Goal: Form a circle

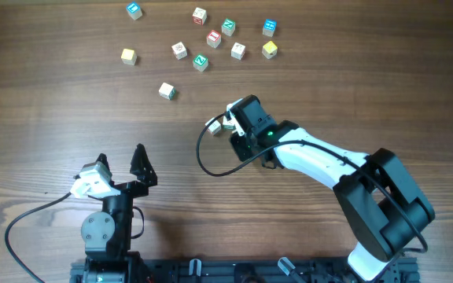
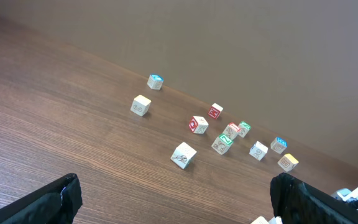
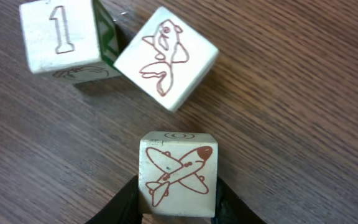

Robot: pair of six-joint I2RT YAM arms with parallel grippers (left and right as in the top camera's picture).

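Left gripper [image 1: 120,157] rests near the front edge, jaws wide and empty. Right gripper [image 3: 178,208] clamps a plane cube [image 3: 178,177]. Just beyond it is the circle [image 3: 114,50], so far only two cubes touching. Open table [image 1: 69,102] lies to its left; loose cubes [image 1: 214,38] spread by the far edge.

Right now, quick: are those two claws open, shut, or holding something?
The left gripper is open, holding nothing.
The right gripper is closed on the airplane cube.
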